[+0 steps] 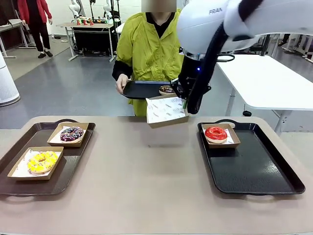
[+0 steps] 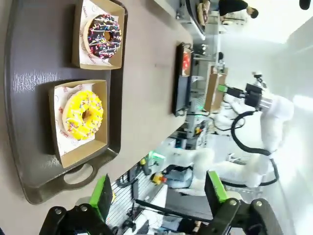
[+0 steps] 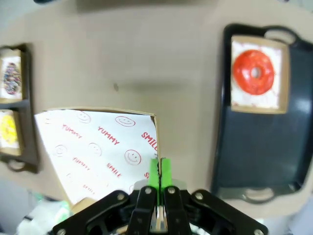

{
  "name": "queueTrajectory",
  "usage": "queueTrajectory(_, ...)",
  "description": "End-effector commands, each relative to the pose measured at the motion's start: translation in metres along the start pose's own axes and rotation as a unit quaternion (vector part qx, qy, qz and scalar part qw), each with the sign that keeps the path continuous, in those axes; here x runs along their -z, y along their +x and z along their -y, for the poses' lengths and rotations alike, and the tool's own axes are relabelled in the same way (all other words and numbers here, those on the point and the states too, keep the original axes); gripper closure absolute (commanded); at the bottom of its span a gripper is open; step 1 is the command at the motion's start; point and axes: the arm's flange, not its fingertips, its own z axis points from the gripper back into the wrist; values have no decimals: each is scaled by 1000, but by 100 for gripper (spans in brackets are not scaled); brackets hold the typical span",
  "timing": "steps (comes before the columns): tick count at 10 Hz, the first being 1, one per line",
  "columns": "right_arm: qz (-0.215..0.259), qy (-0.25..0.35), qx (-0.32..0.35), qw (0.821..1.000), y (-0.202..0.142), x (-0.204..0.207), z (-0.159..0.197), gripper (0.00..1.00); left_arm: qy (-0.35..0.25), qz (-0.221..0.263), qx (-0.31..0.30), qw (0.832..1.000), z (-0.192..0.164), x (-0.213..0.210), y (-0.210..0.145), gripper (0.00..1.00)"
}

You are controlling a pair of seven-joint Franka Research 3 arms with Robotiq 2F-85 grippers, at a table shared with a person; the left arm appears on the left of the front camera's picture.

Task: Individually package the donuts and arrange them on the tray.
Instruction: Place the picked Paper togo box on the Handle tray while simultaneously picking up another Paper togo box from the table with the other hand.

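Tan table [image 1: 146, 181]: glossy red donut [image 1: 215, 133]; right jaws clamp empty box [image 1: 166, 110], left apart.

Box liner paper [image 3: 98, 147]: "YUMMY" and "SMILE" in red — repeated, among smiley faces
Right arm [image 1: 215, 19]: "FRAN" — rest cut off

On the table [image 1: 146, 186], two boxed donuts [image 1: 72, 133] [image 1: 42, 162] sit on the left tray [image 1: 29, 142]; one boxed donut [image 1: 215, 133] occupies the right tray's [image 1: 254, 166] far corner; beyond the table, a person's tray [image 1: 139, 89] carries another donut [image 1: 167, 89].
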Motion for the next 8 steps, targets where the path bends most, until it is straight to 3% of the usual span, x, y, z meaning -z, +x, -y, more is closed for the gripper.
queueTrajectory(1,-12,-14,-12,1000,35,4,-13,100,-28,6,14,1000,-9,-19,2,1)
queueTrajectory(6,-20,-22,1,1000,88,39,-18,100,-18,50,-11,999,-40,-40,-7,1)
queueTrajectory(8,-26,-29,7,999,95,46,-18,100,-24,25,-9,999,-35,-36,-10,1)
